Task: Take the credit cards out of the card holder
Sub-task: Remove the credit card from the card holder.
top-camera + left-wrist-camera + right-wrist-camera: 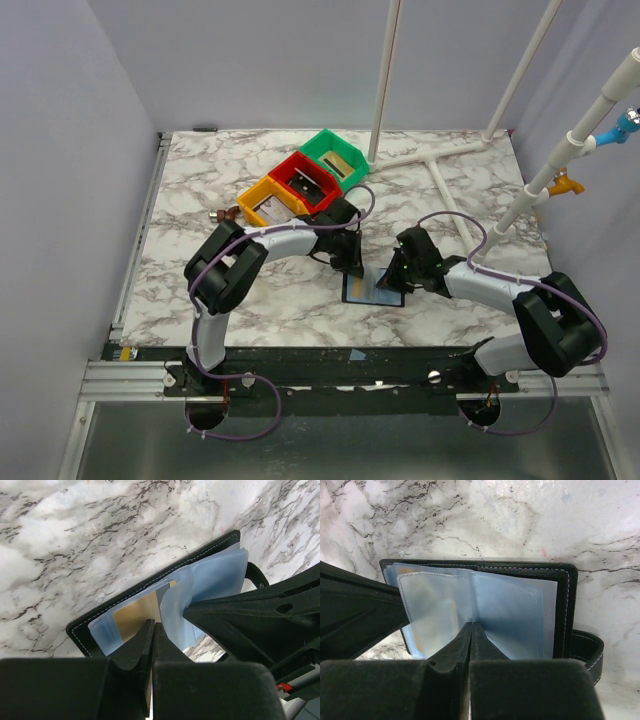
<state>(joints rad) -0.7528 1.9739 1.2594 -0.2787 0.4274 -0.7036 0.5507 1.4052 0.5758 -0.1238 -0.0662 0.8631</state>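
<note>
The card holder [372,290] lies open on the marble table, black with bluish clear sleeves, between both grippers. In the left wrist view the tan-gold card [136,614] shows at the card holder's [85,625] near edge. My left gripper [153,626] is shut with its tips on that card's edge. My right gripper [472,626] is shut on a raised clear sleeve [505,605] of the card holder [520,569]. Its fingers [240,615] also show in the left wrist view, pinching that sleeve. From above, the left gripper [352,268] and right gripper [392,282] meet over the holder. The pale card is not clearly seen.
Yellow [268,203], red [305,180] and green [337,158] bins stand in a diagonal row behind the left arm. White pipes [440,160] lie on the table at the back right and rise upward. The holder's snap strap [585,650] sticks out at its right.
</note>
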